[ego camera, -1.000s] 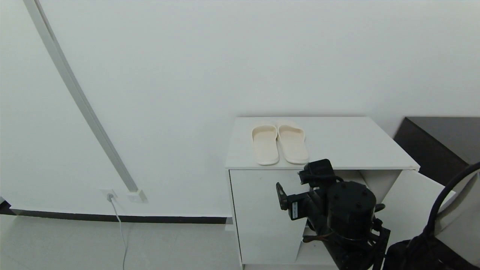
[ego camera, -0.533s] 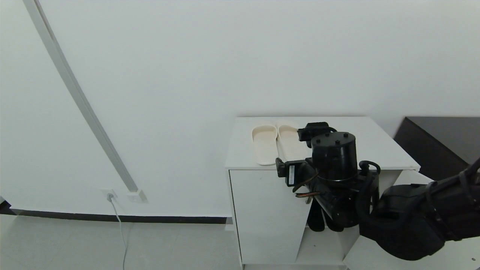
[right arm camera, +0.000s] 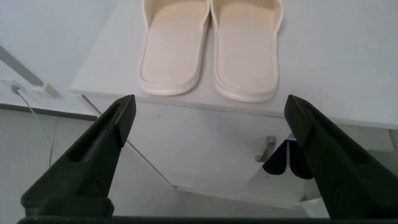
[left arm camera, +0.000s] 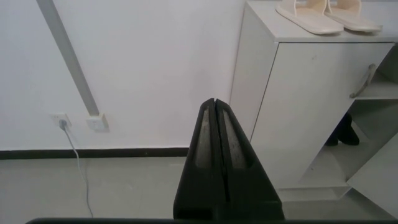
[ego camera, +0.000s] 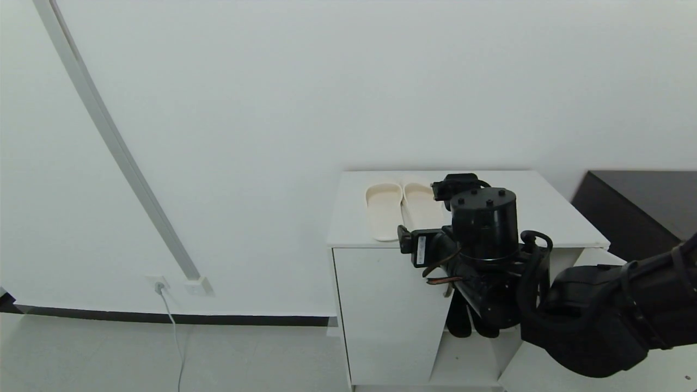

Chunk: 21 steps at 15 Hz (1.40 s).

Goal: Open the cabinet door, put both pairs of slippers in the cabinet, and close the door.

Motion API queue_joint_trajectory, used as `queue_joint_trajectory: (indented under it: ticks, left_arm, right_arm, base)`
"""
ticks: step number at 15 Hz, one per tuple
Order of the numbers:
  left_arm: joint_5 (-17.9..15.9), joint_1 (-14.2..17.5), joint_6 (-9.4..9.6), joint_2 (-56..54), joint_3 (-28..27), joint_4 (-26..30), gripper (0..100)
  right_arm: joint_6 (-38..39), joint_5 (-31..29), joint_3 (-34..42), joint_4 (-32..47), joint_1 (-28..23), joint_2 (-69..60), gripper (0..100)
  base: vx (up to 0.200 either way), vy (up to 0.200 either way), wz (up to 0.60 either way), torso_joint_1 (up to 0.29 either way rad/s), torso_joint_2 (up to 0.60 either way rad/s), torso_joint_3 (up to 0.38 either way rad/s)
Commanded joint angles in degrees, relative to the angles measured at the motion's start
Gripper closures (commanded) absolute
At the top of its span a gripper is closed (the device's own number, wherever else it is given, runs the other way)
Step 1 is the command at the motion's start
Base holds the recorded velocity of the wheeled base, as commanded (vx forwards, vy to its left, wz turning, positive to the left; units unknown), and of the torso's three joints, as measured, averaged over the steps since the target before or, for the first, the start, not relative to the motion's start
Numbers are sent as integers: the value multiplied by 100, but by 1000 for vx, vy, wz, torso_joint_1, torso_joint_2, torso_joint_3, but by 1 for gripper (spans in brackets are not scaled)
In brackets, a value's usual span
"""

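Note:
A white cabinet (ego camera: 506, 209) stands against the wall. A pair of cream slippers (ego camera: 400, 209) lies side by side on its top, near the left front edge. My right gripper (right arm camera: 211, 115) hovers open above the top's front edge, just short of the cream slippers (right arm camera: 211, 43). The cabinet's right door (left arm camera: 379, 180) is swung open and its left door (ego camera: 381, 310) is closed. A pair of black slippers (ego camera: 463, 321) stands inside on the lower shelf. My left gripper (left arm camera: 214, 106) is shut on nothing, low and well left of the cabinet.
A dark table (ego camera: 637, 201) stands right of the cabinet. A grey conduit strip (ego camera: 109, 136) runs down the wall to a socket with a cable (ego camera: 159, 285). Left of the cabinet is bare floor (ego camera: 163, 354).
My right arm has risen from in front of the cabinet opening to the level of the top, then edged slightly toward the cream slippers. The slippers have not moved.

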Motion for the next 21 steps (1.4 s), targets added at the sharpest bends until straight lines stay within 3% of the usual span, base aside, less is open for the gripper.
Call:
queue_joint_trajectory:
  ticks: [1,7,10,16,21]
  left_arm:
    - [-2,0,-4,7,1,0,100]
    - [-11,0,-4,7,1,0,100]
    - [-11,0,-4,7,1,0,100]
    - [-2,0,-4,7,1,0,100]
    - [-2,0,-4,7,1,0,100]
  right_arm:
    - [-4,22,62,-16,15,35,0]
    - [-39,57,141,-745,15,712,0]
    - [-135,373,-78,-921,-108,1046,0]
    - [-285,725,-1186,-614,-600,1696,0]
    - [-294,751,-1643,-359,-653,1960,0]
  base:
    - [200,0,0,-12,-12,2]
    - [200,0,0,6,2,1]
    - [200,0,0,2,2,5]
    - [0,0,0,0,0,0]
    - [0,0,0,0,0,0]
